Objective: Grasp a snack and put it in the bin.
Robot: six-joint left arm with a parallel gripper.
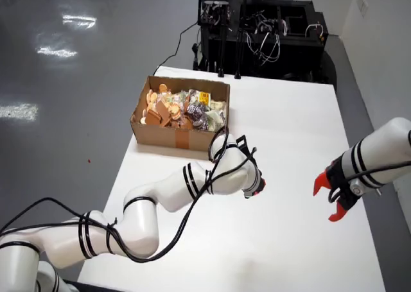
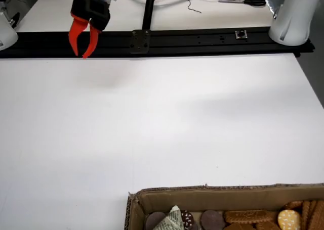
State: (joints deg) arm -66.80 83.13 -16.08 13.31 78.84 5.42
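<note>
A brown cardboard box (image 1: pixel 173 135) stands at the far left of the white table in the view from above. It holds several snacks (image 1: pixel 183 108): round biscuits and wrapped packets. My gripper (image 1: pixel 257 188) is on the cabled white arm and hangs over the table just in front of the box's near right corner. Only a dark wrist and a bit of red fingertip show, so its jaws cannot be read. In the view from across the table, the box rim (image 2: pixel 223 192) and snacks (image 2: pixel 243 217) lie along the bottom edge. My own fingers are out of that picture.
A second white arm enters from the right of the view from above; its red-fingered gripper (image 1: pixel 331 201) hangs near that table edge, fingers apart. The view from across the table shows that red gripper (image 2: pixel 83 40), a black rail (image 2: pixel 202 38) and an arm base (image 2: pixel 296 17).
</note>
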